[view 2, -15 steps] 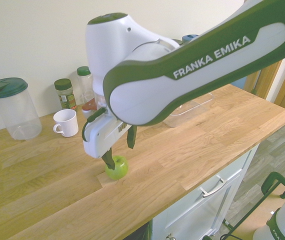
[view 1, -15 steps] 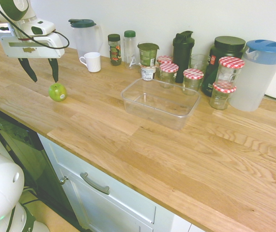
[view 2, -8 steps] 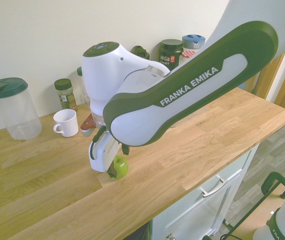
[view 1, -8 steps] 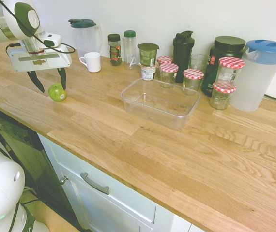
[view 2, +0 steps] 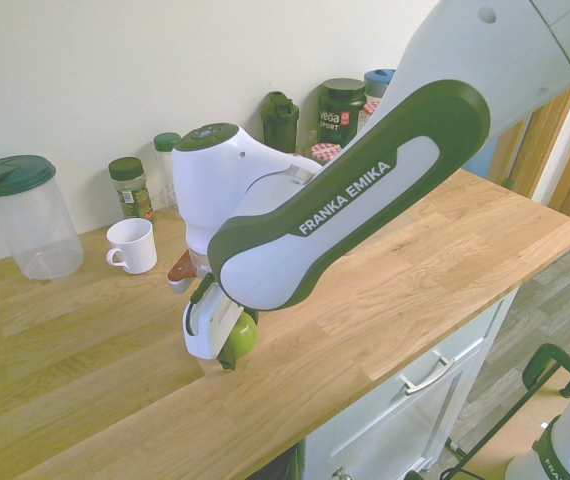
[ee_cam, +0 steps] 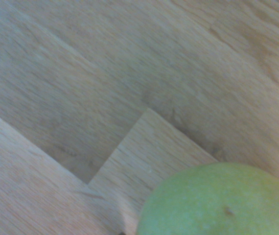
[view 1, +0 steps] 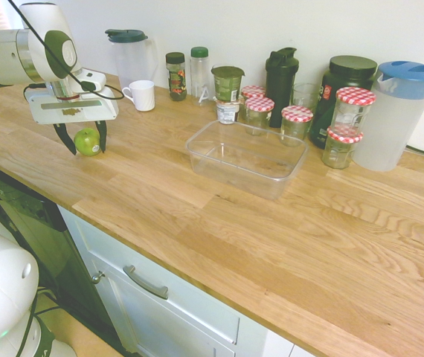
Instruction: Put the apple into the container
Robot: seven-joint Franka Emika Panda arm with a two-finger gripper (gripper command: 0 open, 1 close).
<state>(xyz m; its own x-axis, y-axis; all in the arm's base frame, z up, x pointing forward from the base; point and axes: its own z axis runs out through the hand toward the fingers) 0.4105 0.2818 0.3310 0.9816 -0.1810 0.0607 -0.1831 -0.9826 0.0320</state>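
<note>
The green apple (view 1: 87,141) rests on the wooden counter (view 1: 271,223) near its left end. My gripper (view 1: 85,139) has come down around it, with one dark finger on each side and the jaws open. From the other side the apple (view 2: 238,337) shows just under the gripper body, still on the wood. Up close, the apple (ee_cam: 222,200) fills the lower right of the wrist view. The clear plastic container (view 1: 246,158) stands empty in the middle of the counter, well to the right of the apple.
Along the back wall stand a lidded pitcher (view 1: 132,53), a white mug (view 1: 141,95), spice bottles (view 1: 175,75), dark shakers (view 1: 281,76), several red-checked-lid jars (view 1: 297,121) and a blue-lidded pitcher (view 1: 398,114). The counter's front edge drops to cabinet drawers (view 1: 146,282).
The gripper has come down from above the apple until its fingers straddle it. The apple has not moved.
</note>
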